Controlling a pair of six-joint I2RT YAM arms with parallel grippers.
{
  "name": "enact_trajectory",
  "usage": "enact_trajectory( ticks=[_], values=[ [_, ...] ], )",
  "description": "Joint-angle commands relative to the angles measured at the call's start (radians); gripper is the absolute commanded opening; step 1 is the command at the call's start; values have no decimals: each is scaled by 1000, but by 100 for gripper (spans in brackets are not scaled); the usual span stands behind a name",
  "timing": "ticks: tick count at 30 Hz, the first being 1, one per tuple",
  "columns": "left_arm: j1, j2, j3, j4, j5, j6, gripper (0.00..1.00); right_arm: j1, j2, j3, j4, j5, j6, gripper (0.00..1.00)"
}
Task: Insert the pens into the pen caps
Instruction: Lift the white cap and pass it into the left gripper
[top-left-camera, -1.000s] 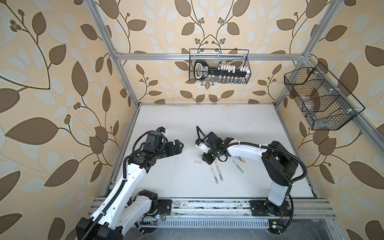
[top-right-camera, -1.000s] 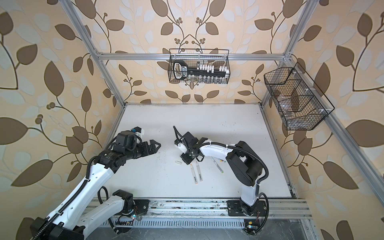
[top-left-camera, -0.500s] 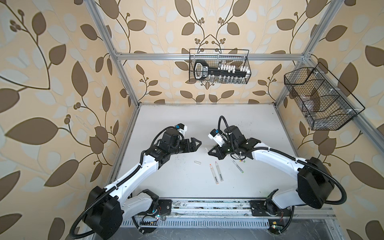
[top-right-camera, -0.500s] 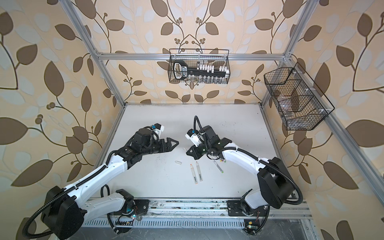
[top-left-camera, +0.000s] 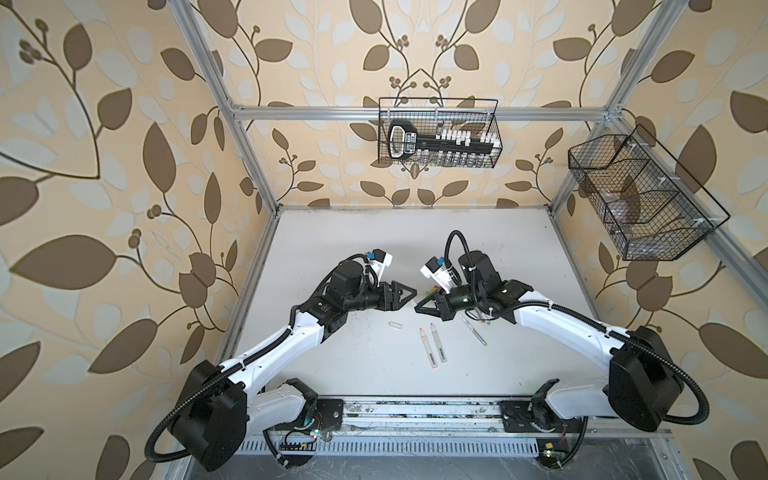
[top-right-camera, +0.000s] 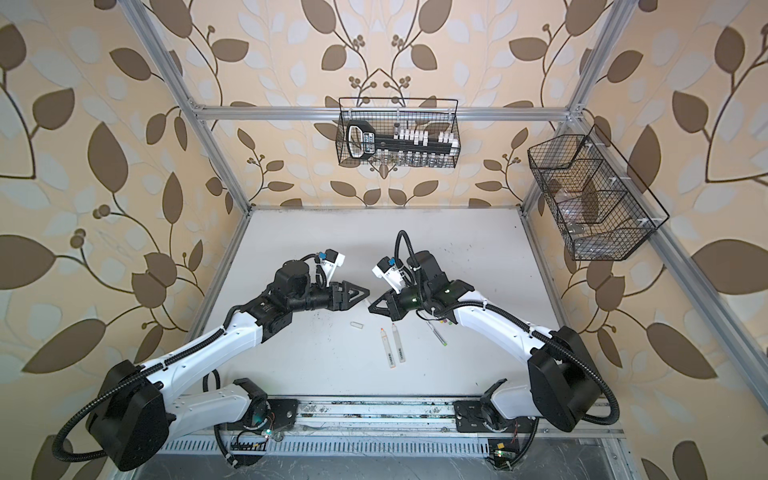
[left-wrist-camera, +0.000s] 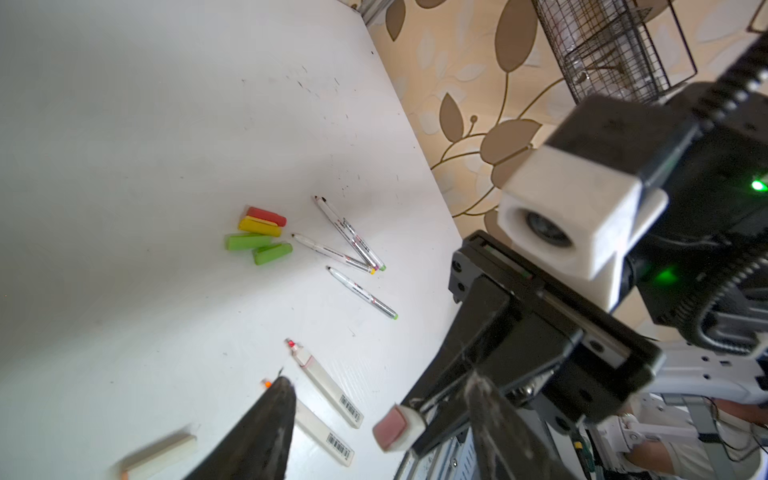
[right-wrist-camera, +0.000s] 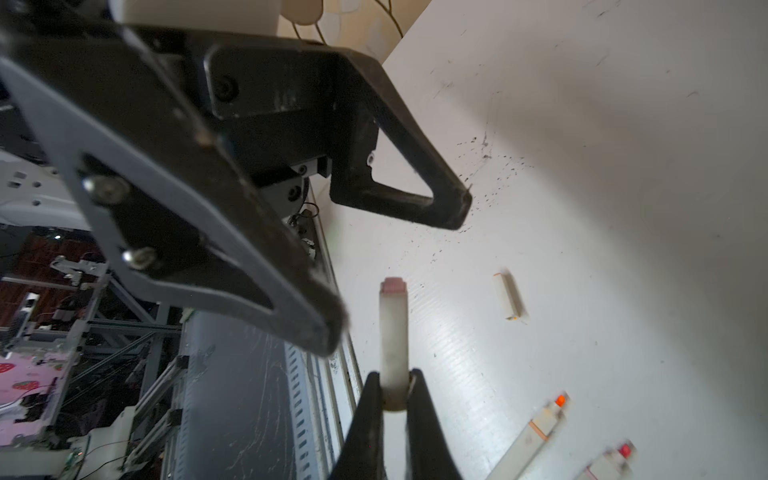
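Found the right gripper (top-left-camera: 417, 309) clenched on a pale grey cap (right-wrist-camera: 392, 332), pinching one end and leaving the pinkish end pointing at the left gripper (top-left-camera: 412, 294). Saw both grippers raised above the white counter (top-left-camera: 374, 249), almost tip to tip near its middle in both top views. Noted the left fingers (right-wrist-camera: 440, 208) released and spread wide, gripping nothing. From the wrist views, placed the free end of the held cap in the gap between them; could not tell whether it touched either one.

Spotted a second pale grey cap (top-left-camera: 395, 325) lying flat on the counter, below the meeting grippers and apart from everything else. Just beside it, found two off-white markers (top-left-camera: 428, 349) lying parallel and close together, with orange-red tips toward the grippers and barcoded ends toward the front rail.

In the left wrist view, picked out four coloured caps (left-wrist-camera: 258, 227) bunched together and touching: one red, one yellow, two lime green. Close by them, saw thin white pens (left-wrist-camera: 361, 293) scattered flat, two of them converging at their coloured ends.
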Motion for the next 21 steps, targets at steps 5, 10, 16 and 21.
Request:
enact_trajectory(
  ticks=[5,10,16,21],
  values=[
    [-14,-41,-29,150,147,15,52,-17,-27,-10,64,-134,52,9],
    [-14,-70,-61,224,177,11,42,-23,-23,-12,72,-164,63,9],
    [-14,-104,-81,240,193,18,31,-43,-23,-18,86,-207,75,9],
    [-14,-127,-83,232,197,30,21,-58,-17,-14,102,-242,82,9]
  ],
)
